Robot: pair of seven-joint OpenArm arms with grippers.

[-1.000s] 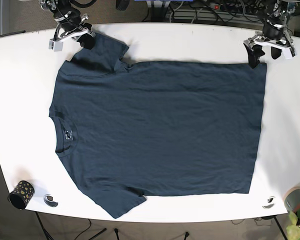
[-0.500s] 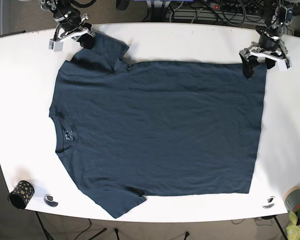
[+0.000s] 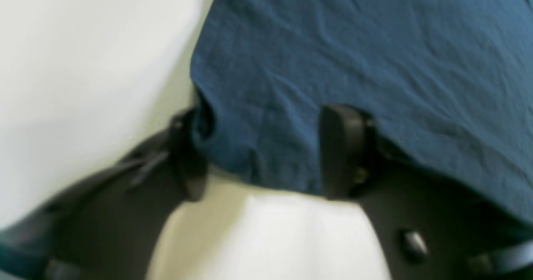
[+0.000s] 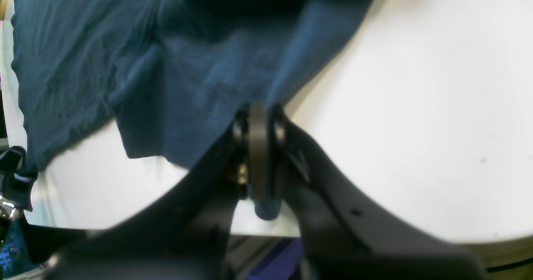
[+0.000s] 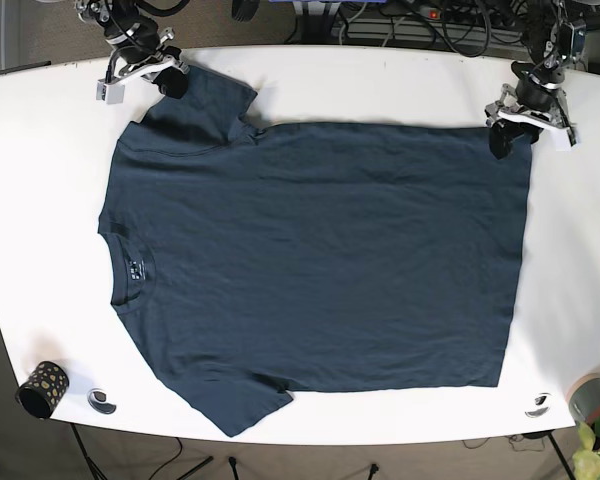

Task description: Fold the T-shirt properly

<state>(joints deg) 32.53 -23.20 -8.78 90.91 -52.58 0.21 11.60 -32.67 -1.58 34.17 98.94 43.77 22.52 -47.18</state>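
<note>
Across table (image 5: 380, 80), T-shirt (image 5: 320, 260) lengthwise (collar toward base view's left)

Matte black moulded left gripper (image 3: 266, 155) fingers showing one round screw head; black right gripper (image 4: 258, 147) showing a brass-coloured fastener; both wearing white wrist brackets.

No legible text, brand, number or sign can be made out in any view. A small pale mark is seen inside the collar of the T-shirt (image 5: 315, 260), but it is too small to be read.
</note>
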